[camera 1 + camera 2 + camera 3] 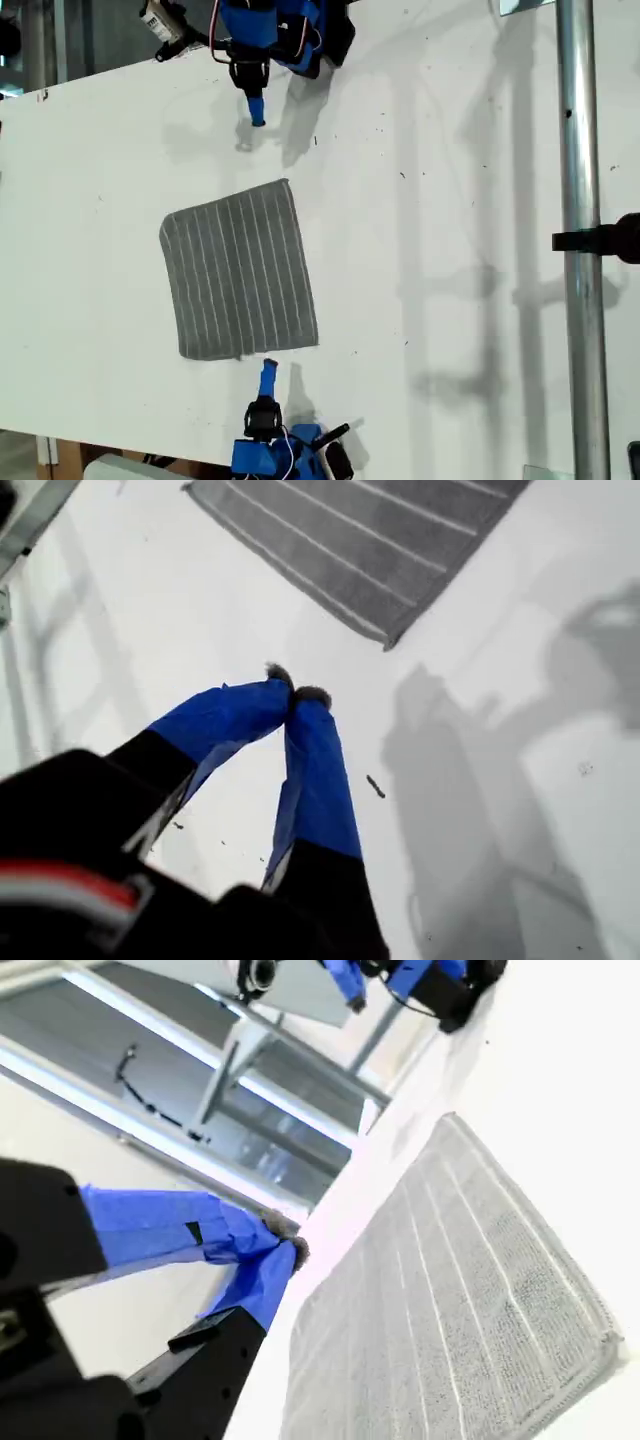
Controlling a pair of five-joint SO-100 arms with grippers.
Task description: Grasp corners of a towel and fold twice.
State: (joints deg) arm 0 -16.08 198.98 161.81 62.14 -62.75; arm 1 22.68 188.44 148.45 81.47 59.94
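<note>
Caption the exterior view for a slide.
Grey striped towel lies flat on the white table between two blue arms.

Robotics lab: white bench (480, 150), metal rig pole (580, 200).

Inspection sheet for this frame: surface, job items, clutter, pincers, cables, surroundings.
Surface: white table, with arm and pole shadows and a few small dark specks.
Job's things: grey striped towel lies flat, with all four corners on the table.
Clutter: nothing seen.
Grippers: my first pincer is at the exterior view's top, shut and empty, just short of a towel corner. My second pincer is at that view's bottom, shut and empty, beside the towel's near edge.
Cables: thin wires on the second arm's base, clear of the towel.
Surroundings: metal pole with a black clamp at the exterior view's right.
</note>
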